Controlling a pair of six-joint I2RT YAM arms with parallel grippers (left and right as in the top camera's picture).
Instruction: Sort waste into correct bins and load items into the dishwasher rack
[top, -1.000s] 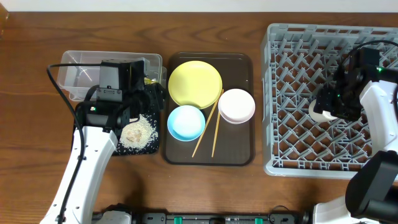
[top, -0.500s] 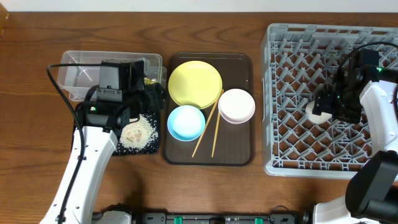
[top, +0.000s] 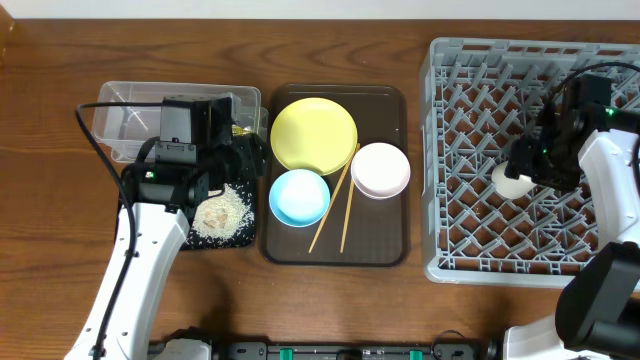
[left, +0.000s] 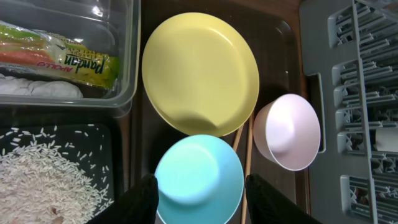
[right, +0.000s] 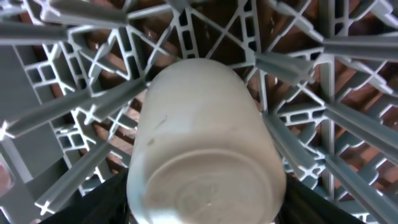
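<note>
Pale cup (right: 205, 143) lying among dishwasher rack (top: 470, 45) pegs, right gripper (right: 202, 211) straddling it, grip unclear. Left gripper (left: 202, 193) hanging open, empty. Wrapper (left: 68, 59), rice (left: 43, 180) binned; yellow plate (top: 313, 135), blue bowl (top: 299, 196), white bowl (top: 380, 169), chopsticks (top: 340, 200) waiting left of rack

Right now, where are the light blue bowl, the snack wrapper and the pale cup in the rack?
light blue bowl (top: 299, 197): overhead view, its middle.
snack wrapper (left: 74, 61): left wrist view, printed face.
pale cup (right: 199, 124): right wrist view, side wall.
</note>
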